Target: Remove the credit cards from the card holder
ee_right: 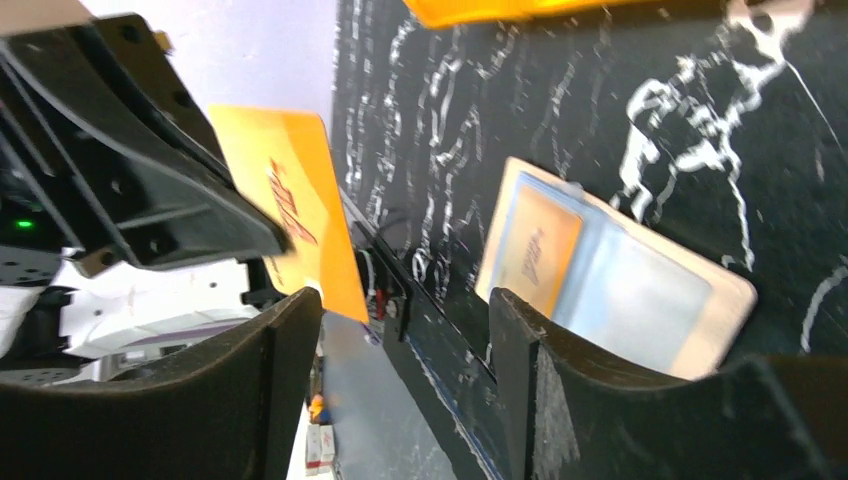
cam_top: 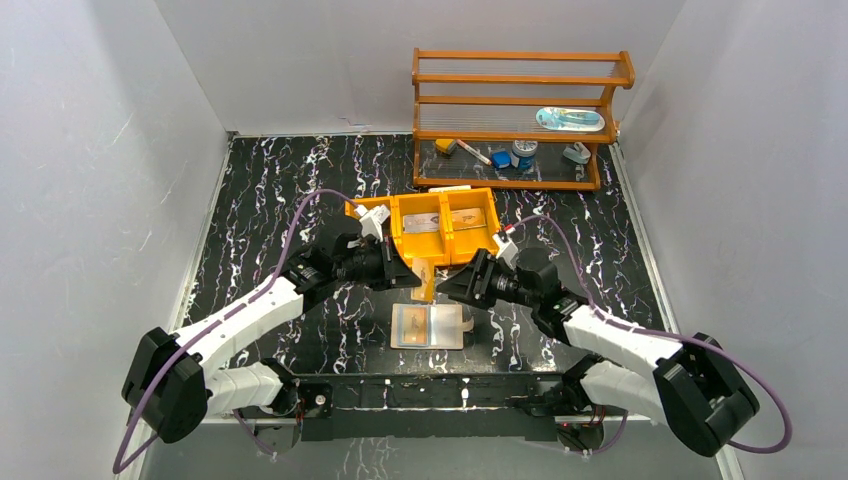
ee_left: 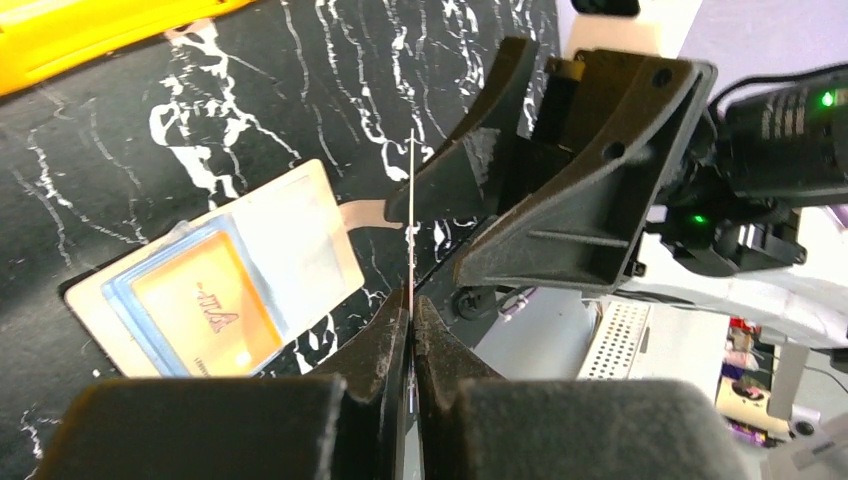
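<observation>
Above the table's near middle, our left gripper (cam_top: pixel 418 279) has its jaws pressed together on one orange credit card (cam_top: pixel 427 276), which it holds upright off the surface. Our right gripper (cam_top: pixel 447 287) faces it with jaws spread, close beside that card. Nearer our bases, the card holder (cam_top: pixel 430 326) lies open and flat, with a second orange card (cam_top: pixel 412 324) in its left pocket.

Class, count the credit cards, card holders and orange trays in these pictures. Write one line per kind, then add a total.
Credit cards: 4 (one in the left gripper, one in the holder, two in the tray)
Card holder: 1
Orange tray: 1
Total: 6
</observation>
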Controlling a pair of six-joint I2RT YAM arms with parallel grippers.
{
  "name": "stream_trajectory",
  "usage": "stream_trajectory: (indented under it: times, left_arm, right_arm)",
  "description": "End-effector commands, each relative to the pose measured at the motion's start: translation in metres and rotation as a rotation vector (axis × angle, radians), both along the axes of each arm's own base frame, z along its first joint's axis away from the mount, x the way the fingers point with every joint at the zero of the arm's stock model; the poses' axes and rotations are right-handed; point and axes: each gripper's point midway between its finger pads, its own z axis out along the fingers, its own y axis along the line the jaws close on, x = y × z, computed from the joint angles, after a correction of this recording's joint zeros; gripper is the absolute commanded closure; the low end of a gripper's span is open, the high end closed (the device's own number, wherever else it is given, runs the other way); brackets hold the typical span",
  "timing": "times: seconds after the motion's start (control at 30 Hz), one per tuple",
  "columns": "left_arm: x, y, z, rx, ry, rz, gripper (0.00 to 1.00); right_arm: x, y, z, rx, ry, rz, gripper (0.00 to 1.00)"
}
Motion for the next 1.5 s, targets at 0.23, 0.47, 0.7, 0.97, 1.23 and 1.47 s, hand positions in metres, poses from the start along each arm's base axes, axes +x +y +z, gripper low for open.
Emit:
stream_trajectory:
  times: [0.23,0.47,0.7,0.97,1.23,1.47]
  left_arm:
    - [-0.017,-0.018,0.031,-0.178,-0.043,-0.142,1.00]
    - [-0.019,-0.022,0.033,-0.252,-0.052,-0.154,1.00]
    - [-0.027,-0.026,0.042,-0.305,-0.050,-0.218,1.00]
    - [-0.031,-0.027,0.050,-0.389,-0.038,-0.239,1.00]
    - [-0.028,-0.022,0.053,-0.395,-0.053,-0.214,1.00]
    - [-0.026,-0.020,0.048,-0.350,-0.052,-0.214,0.59]
  right_arm:
    - [0.012,0.018,0.084,0.291,-0.170,0.145,0.47]
    - [0.003,0.018,0.080,0.317,-0.166,0.204,0.60]
    - [0.001,0.015,0.083,0.340,-0.182,0.208,0.70]
    - [-0.009,0.012,0.083,0.409,-0.170,0.237,0.78]
    - [-0.016,0.008,0.083,0.424,-0.172,0.245,0.89]
    - [-0.017,0.004,0.082,0.418,-0.171,0.221,1.00]
